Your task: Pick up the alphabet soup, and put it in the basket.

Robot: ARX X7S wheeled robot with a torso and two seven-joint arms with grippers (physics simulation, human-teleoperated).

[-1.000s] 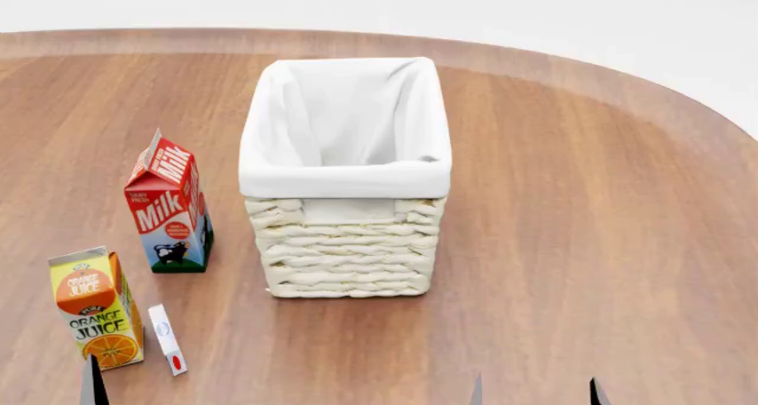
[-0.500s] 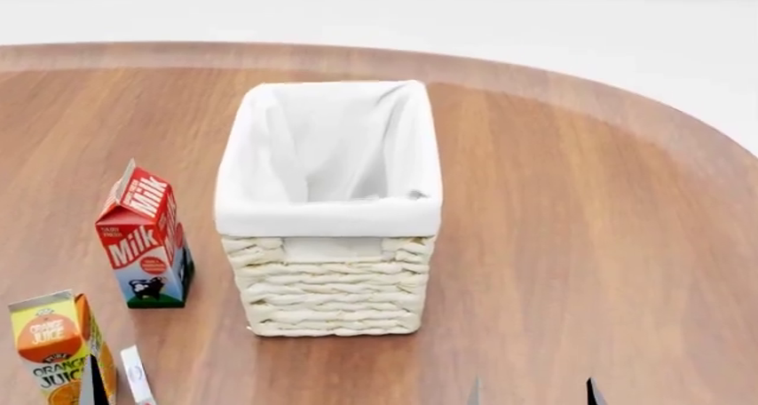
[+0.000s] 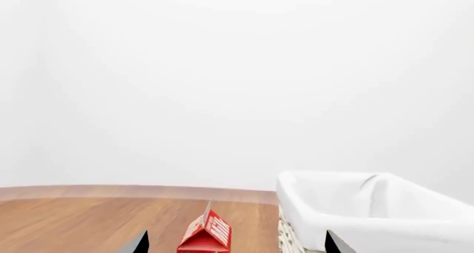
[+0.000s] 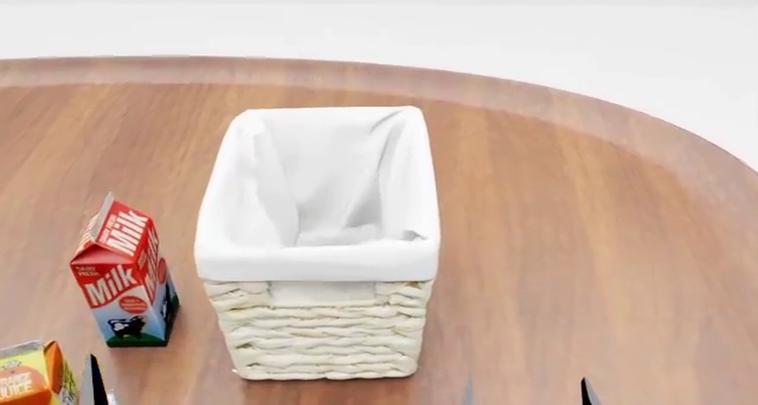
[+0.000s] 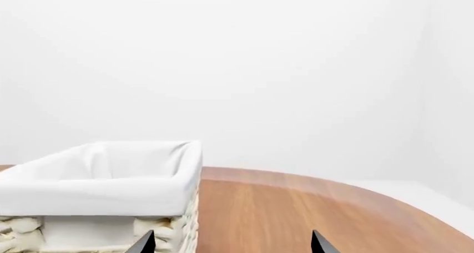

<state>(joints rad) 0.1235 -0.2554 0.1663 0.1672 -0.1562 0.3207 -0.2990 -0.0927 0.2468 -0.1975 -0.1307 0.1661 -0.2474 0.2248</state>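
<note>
While basket (image 4: 318, 332) stands central | milk carton (image 4: 121, 282) beside | juice carton (image 4: 28, 376) nearer

Only the dark fingertips of both grippers can be seen, poking up at the bottom edge. The left gripper (image 3: 235, 243) and right gripper (image 5: 231, 243) are spread wide, nothing held between them.

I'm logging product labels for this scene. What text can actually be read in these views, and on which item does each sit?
"Milk" – large white letters on the red front of the milk carton, and again on its slanted top panel.
Small white print above "Milk" on that carton: too small to read.
Round red badge lower on that carton: unreadable.
Orange juice carton: cut off at the head view's edge, lettering illegible.
Milk carton in the left wrist view: lettering blurred.
Basket: no text.
</note>
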